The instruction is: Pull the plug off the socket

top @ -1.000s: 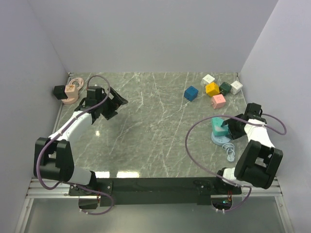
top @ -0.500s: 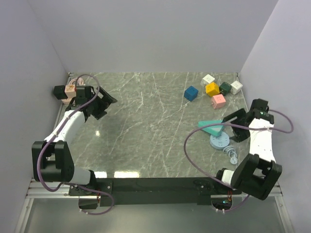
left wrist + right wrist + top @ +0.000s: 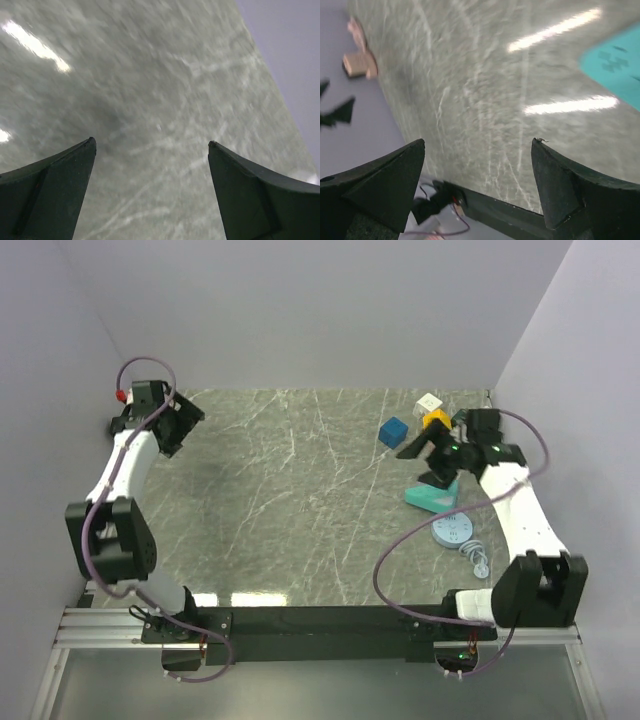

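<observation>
A teal socket block (image 3: pixel 430 498) lies on the marble table, apart from a light blue round disc (image 3: pixel 452 531) with a coiled cord (image 3: pixel 478 560). My right gripper (image 3: pixel 425 462) hovers well above and behind the teal block, open and empty; in the right wrist view (image 3: pixel 477 142) the teal block (image 3: pixel 620 65) shows at the upper right. My left gripper (image 3: pixel 177 426) is at the back left corner, open and empty (image 3: pixel 150 145) over bare marble. A pink plug-and-socket piece (image 3: pixel 360 60) shows far off in the right wrist view; in the top view my left arm hides it.
Coloured cubes sit at the back right: blue (image 3: pixel 393 431), white (image 3: pixel 428 402) and yellow (image 3: pixel 435 420), others hidden behind my right arm. Walls close the left, back and right sides. The black base rail (image 3: pixel 320 620) runs along the near edge.
My right gripper lifted the teal block off the blue disc, let it go and swung back towards the cubes. My left arm swung into the back left corner, covering the pink piece.
</observation>
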Controlling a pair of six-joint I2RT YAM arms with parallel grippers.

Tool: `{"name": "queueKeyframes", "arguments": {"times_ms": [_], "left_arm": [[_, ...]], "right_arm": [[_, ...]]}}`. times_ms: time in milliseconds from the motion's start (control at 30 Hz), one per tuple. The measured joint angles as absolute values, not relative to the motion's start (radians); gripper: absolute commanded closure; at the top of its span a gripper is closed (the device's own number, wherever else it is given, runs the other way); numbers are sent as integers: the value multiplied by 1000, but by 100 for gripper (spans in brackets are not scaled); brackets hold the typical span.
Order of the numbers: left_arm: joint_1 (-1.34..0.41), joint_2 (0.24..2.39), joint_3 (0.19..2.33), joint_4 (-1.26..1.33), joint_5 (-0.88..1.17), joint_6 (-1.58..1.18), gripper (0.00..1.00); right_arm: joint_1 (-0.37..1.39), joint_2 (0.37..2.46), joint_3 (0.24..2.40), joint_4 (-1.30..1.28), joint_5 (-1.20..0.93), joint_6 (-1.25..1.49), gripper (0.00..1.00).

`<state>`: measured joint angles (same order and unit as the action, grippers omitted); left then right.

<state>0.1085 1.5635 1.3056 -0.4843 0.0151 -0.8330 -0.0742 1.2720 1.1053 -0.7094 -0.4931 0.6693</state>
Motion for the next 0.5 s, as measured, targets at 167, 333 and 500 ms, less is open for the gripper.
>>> {"name": "queueKeyframes", "arguments": {"times_ms": [167, 333, 500], "left_arm": [[112, 1777, 1518, -588, -169, -887, 1], [147, 1924, 1638, -671, -280, -990, 1], [208, 2011, 1745, -724, -337, -1094, 1]], "right_arm": [[90, 1441, 1219, -644, -504, 655, 7], [183, 1565, 1314, -642, -501, 632, 7], [250, 1630, 1383, -647, -501, 614, 7]]}}
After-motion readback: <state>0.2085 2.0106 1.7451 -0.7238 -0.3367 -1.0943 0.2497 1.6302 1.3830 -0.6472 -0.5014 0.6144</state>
